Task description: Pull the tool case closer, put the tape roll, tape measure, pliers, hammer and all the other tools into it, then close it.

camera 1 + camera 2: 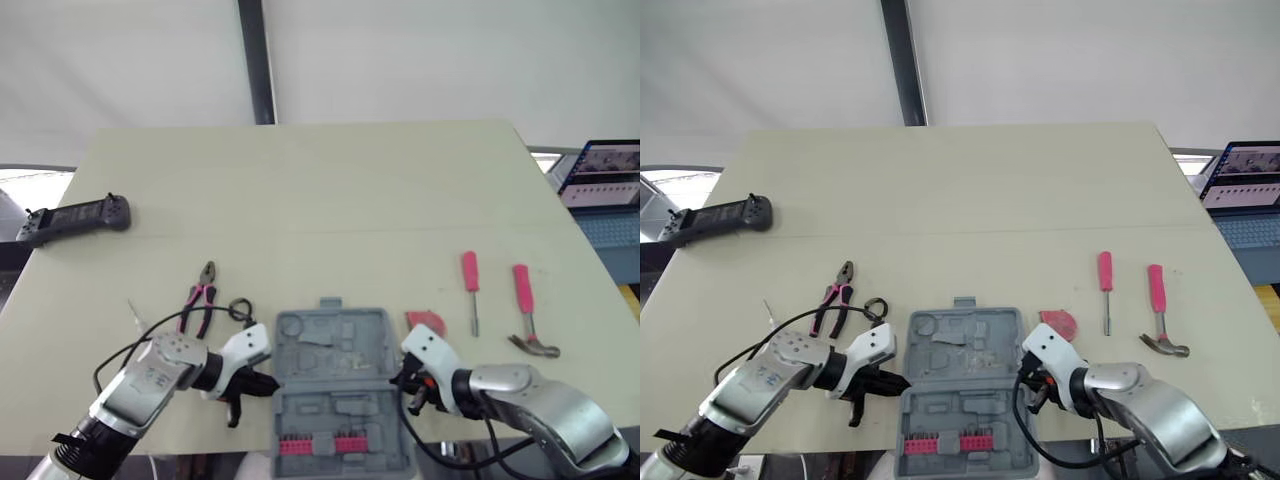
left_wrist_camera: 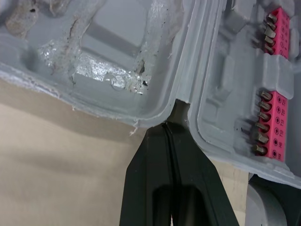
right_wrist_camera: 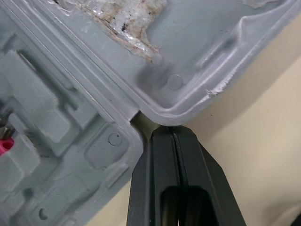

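Jaws clenched on left gripper (image 2: 172, 129) and right gripper (image 3: 172, 133) beside tool case (image 1: 335, 400); tape roll (image 1: 425, 320) partly hidden

matt grey moulded plastic tool case (image 1: 335, 390), matt smooth table (image 1: 300, 190)

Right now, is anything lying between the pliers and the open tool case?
Yes. A black ring lies between the pliers and the tool case. The left hand, shut against the case's hinge side, sits partly in that path too.
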Available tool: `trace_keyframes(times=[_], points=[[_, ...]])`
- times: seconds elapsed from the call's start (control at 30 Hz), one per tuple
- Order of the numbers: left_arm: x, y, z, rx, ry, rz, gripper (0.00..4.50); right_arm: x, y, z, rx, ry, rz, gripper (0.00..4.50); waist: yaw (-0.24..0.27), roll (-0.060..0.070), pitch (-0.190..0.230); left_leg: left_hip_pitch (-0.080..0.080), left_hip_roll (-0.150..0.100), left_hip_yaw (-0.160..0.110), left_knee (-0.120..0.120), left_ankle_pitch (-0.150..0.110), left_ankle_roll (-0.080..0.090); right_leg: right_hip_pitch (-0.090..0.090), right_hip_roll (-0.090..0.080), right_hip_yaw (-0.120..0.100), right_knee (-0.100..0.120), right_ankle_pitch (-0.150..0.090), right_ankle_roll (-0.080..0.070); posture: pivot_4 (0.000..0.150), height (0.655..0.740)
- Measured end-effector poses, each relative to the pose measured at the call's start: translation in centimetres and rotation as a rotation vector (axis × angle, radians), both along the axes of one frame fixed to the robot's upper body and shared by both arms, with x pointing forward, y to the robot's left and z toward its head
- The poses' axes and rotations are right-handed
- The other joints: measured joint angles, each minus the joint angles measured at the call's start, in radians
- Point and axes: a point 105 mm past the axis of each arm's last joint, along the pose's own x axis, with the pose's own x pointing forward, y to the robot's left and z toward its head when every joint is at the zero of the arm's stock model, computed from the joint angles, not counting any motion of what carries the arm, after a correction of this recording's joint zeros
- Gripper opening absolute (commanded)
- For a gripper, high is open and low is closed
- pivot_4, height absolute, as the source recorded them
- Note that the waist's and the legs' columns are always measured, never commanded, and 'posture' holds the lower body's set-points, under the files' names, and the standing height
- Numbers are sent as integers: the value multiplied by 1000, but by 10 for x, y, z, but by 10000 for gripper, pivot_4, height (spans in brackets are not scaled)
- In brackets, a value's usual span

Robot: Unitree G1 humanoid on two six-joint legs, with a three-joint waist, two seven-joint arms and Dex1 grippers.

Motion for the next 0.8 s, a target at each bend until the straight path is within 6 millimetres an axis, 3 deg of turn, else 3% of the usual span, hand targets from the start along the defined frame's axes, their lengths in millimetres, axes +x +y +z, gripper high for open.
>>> trace_keyframes(times=[0.23,0.33,0.43,0.53,0.67,0.8], points=[[5,6,0,8,-17,8,0,-1,-2,-1,-2,2,-4,122,1,0,0,0,0,0,0,0,0,0,0,0,0,0,0,1500,7400],[6,12,3,9,-24,23,0,-1,-12,0,-14,-3,-30,122,2,0,0,0,0,0,0,0,0,0,0,0,0,0,0,1500,7400],[10,27,18,-51,-60,102,0,3,-28,9,-5,-26,-94,122,2,0,0,0,0,0,-1,0,0,0,0,0,0,0,0,1500,7400],[15,26,46,-189,-186,147,0,4,-33,25,37,-72,-119,122,6,1,0,0,1,0,-1,0,0,1,0,0,-2,0,0,1500,7400],[8,35,59,-293,-256,258,0,-4,-35,37,90,-98,-135,122,8,1,0,1,1,1,-1,0,0,1,0,0,-3,0,0,1500,7400],[-14,40,64,-400,-323,382,0,-16,-40,43,142,-108,-172,122,19,1,0,2,1,2,-1,-1,0,3,0,0,-8,0,0,1500,7400]])
